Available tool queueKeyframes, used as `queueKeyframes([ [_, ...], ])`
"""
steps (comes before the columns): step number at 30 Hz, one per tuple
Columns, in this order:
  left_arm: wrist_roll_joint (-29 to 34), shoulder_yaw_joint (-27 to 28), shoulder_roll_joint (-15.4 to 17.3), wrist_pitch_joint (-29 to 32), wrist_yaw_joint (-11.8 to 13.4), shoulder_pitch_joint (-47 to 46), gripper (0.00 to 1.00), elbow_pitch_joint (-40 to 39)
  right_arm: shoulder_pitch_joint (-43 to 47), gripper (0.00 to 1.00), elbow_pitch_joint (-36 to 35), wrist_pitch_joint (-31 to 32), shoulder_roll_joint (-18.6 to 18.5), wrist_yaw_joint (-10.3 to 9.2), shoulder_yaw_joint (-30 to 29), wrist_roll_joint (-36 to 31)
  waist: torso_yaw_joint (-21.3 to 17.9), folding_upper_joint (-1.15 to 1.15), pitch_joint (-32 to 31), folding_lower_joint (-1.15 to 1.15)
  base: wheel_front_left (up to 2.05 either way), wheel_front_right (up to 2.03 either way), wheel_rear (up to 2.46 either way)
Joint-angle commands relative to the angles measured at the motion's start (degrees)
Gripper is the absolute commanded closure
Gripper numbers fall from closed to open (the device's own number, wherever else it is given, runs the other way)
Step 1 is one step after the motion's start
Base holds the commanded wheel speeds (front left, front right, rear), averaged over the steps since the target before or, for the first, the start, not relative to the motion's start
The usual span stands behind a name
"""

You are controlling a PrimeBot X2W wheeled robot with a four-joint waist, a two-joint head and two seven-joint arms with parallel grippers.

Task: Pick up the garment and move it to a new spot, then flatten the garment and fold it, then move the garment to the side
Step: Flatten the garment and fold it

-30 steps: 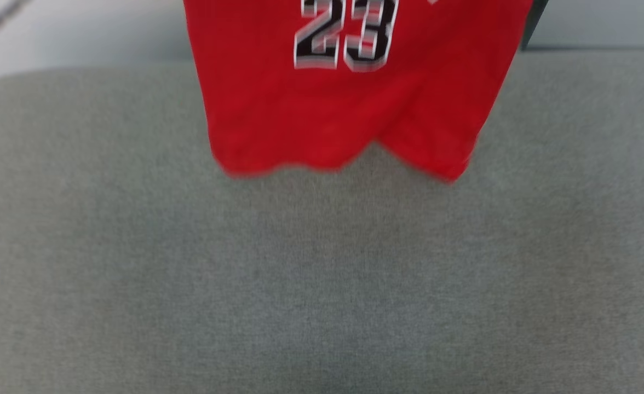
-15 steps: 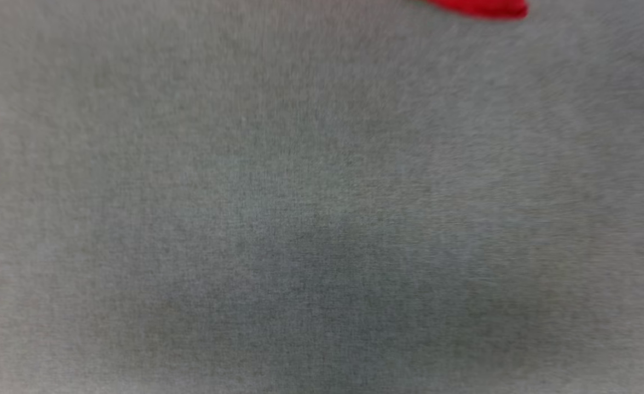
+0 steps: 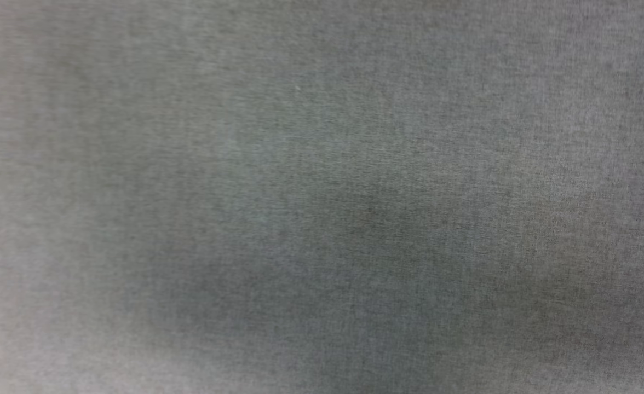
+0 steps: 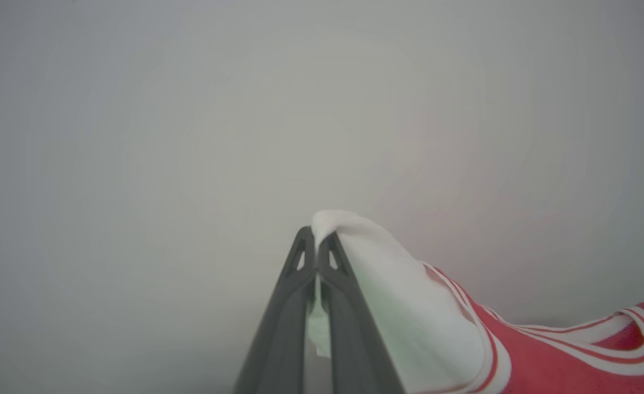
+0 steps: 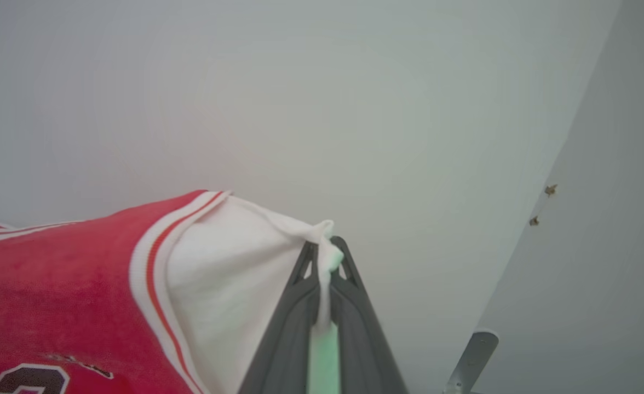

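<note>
Now, your left gripper (image 4: 316,241): fingers pinched shut on white sleeve tip of garment (image 4: 546,361). Red body with red-and-white striped trim trails off to right of fingers. Your right gripper (image 5: 326,246): likewise clamped tight, on other white sleeve (image 5: 234,262). Cloth bunches between fingertips there, and red body spreads away to left of fingers. Writing for you: tops of black, white-edged numerals (image 5: 21,380) low and far left of right fingers, cut off by frame edge, digits not readable. Head view gives you plain grey woven surface (image 3: 322,197).
</note>
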Motion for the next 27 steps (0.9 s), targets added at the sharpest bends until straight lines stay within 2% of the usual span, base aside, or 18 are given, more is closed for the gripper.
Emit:
queueKeyframes([
  [1,1.42,0.36,-0.73,-0.05,-0.33,1.76,1.0,0.23,1.73,1.0,0.03,-0.02,0.0,-0.01,-1.35,-1.12,1.81,0.0,-4.33,0.0,0.0,0.0,0.0],
  [8,2.66,2.8,-3.3,-0.05,-1.68,4.96,1.0,2.84,3.85,1.0,0.29,-0.02,2.12,-0.01,-5.37,-4.32,1.55,0.0,-12.3,0.0,0.0,0.0,0.0],
  [15,3.26,2.73,-4.9,0.7,-3.2,5.22,1.0,5.69,3.2,1.0,1.47,-0.03,3.62,-0.01,-5.2,-5.63,1.12,0.0,-17.66,0.0,0.0,0.0,0.0],
  [19,2.97,0.43,-5.47,6.65,-4.16,6.85,1.0,6.21,4.31,1.0,1.68,-0.03,4.73,-0.01,-1.71,-3.9,1.33,0.0,-19.03,0.0,0.0,0.0,0.0],
  [21,1.68,-1.22,-6.02,10.33,-4.2,9.34,1.0,3.6,6.77,1.0,1.7,-0.02,4.83,-0.01,0.78,-1.68,1.69,0.0,-20.25,0.0,0.0,0.0,0.0],
  [27,-2.85,-7.12,-1.53,16.52,-4.21,18.74,1.0,-7.58,14.98,1.0,-2.91,0.03,2.52,-0.02,12.02,8.72,2.29,0.0,-24.03,0.0,0.0,0.0,0.0],
])
